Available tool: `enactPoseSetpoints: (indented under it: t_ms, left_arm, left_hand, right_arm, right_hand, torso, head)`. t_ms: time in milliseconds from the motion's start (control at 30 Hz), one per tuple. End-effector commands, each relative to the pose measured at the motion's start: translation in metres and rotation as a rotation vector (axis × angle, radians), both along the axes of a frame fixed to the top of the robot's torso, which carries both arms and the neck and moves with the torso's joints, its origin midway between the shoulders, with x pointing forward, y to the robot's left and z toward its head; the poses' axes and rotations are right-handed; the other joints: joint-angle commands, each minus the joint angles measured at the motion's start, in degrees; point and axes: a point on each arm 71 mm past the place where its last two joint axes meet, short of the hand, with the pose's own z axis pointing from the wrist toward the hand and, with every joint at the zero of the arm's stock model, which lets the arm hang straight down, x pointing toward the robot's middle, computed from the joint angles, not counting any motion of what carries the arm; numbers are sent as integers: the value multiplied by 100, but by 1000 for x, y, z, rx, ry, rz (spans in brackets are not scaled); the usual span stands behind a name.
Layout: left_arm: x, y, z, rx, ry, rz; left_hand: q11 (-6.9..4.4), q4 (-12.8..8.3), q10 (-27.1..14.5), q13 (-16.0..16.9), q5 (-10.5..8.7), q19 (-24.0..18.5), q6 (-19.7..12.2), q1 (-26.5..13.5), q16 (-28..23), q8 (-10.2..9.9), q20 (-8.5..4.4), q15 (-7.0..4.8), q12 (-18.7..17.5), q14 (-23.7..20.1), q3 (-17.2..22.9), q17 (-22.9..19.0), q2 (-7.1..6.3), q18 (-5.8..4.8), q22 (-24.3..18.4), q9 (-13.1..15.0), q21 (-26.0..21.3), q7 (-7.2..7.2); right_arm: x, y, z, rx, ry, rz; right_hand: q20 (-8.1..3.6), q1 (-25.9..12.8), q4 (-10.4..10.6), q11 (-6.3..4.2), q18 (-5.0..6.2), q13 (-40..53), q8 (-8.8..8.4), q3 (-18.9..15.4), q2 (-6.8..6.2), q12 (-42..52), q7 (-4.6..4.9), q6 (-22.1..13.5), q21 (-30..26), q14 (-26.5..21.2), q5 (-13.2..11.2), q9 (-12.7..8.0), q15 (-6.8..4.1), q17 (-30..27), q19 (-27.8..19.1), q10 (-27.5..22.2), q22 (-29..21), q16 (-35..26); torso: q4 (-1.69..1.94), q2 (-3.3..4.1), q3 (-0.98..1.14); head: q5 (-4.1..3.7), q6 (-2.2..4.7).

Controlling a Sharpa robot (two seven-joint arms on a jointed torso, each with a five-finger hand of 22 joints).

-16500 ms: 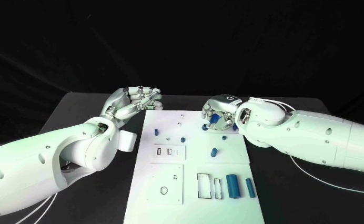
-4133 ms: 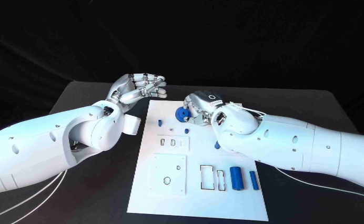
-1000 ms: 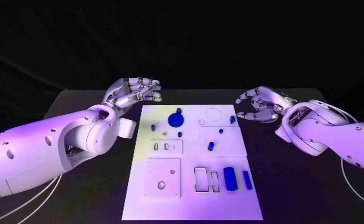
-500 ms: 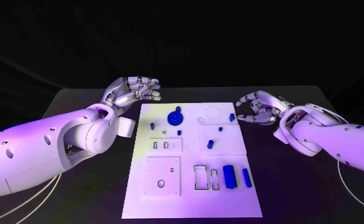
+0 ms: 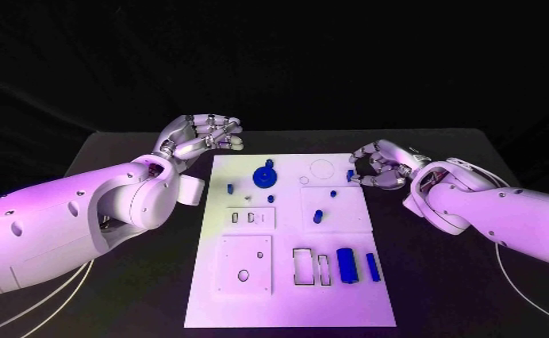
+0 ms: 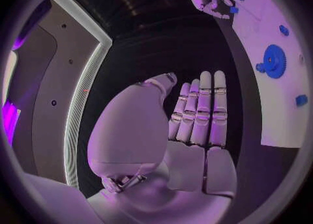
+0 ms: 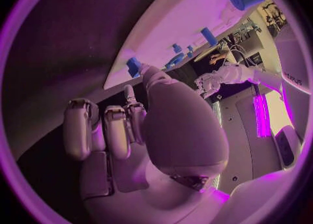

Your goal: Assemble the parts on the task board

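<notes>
The white task board (image 5: 292,274) lies flat in the middle of the black bench (image 5: 137,163). Its far right corner is partly covered by the right hand (image 5: 381,167), so what sits under those fingers is hard to see. A small blue peg (image 5: 350,175) shows just beside the fingertips there. In the right wrist view the same peg (image 7: 133,66) stands at the board's edge, right by the tip of one finger, but it is not plain whether the finger touches it. The right hand's fingers are curled in and nothing shows inside them.

The left hand (image 5: 202,136) is off the board, near its far left corner, above the bench. In the head view its fingers look bent in. In the left wrist view the fingers (image 6: 203,110) lie straight and side by side, with the thumb apart, and the hand has nothing in it.

On the board a blue gear (image 5: 264,177) sits near the far end. Close to it are little blue pegs, too small to make out well. One more short blue peg (image 5: 317,217) stands near the middle. At the near end a fat blue cylinder (image 5: 347,266) and a thinner blue bar (image 5: 373,266) lie side by side, next to two long empty slots (image 5: 310,267).
</notes>
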Motion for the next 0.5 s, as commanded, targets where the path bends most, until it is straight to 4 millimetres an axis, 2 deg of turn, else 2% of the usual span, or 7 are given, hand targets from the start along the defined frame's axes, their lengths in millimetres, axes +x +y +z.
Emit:
enactPoseSetpoints:
  t_ms: [33,500]
  left_arm:
    - [0,-2,1,-11,-5,-18]
    - [0,-1,1,-10,-4,-17]
  left_hand:
    - [2,-9,53,0,-35,-28,17,-47,-17,-20,13,19,-25,-15,26,5,-26,59,9,4,40,5]
    - [2,-9,53,0,-35,-28,17,-47,-17,-20,13,19,-25,-15,26,5,-26,59,9,4,40,5]
  right_arm:
    - [-2,4,-5,-27,21,21]
    - [-2,7,-8,-36,33,25]
  right_hand:
    - [-2,10,21,1,25,660,21,18,25,22,-7,41,25,500,12,8,8,1058,29,60,584,39]
    - [-15,8,47,-13,20,697,45,57,39,58,-21,139,43,504,14,18,-6,1076,47,90,606,44]
  torso:
    - [1,-6,-4]
    - [-7,-13,-9]
  head:
    - [13,-23]
    - [20,-34]
